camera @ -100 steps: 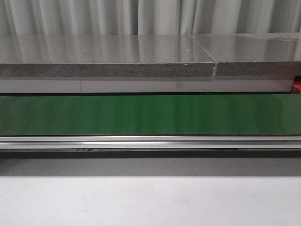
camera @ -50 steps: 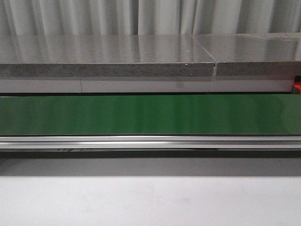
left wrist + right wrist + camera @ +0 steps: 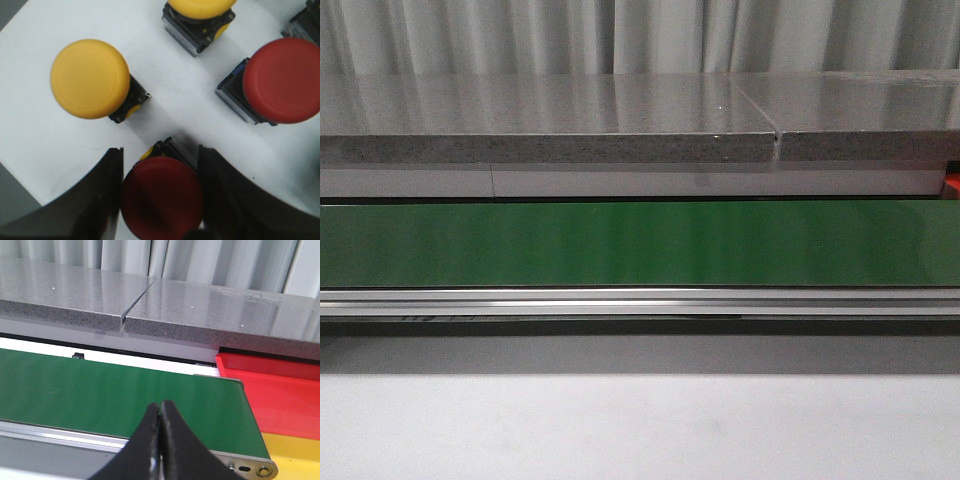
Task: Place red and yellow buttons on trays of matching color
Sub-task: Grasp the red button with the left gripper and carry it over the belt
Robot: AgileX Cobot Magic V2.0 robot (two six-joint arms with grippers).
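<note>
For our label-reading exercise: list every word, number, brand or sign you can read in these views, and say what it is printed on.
None can be read.
Dark marks on the conveyor rail: too blurred to read.
The red button between the left end effector's fingers, the yellow button, green belt and red tray show no print.

Left gripper (image 3: 161,192): jaws flanked a red button (image 3: 161,196).
Yellow button (image 3: 90,79): at ten o'clock.
Second red button (image 3: 284,80): at two o'clock.
</note>
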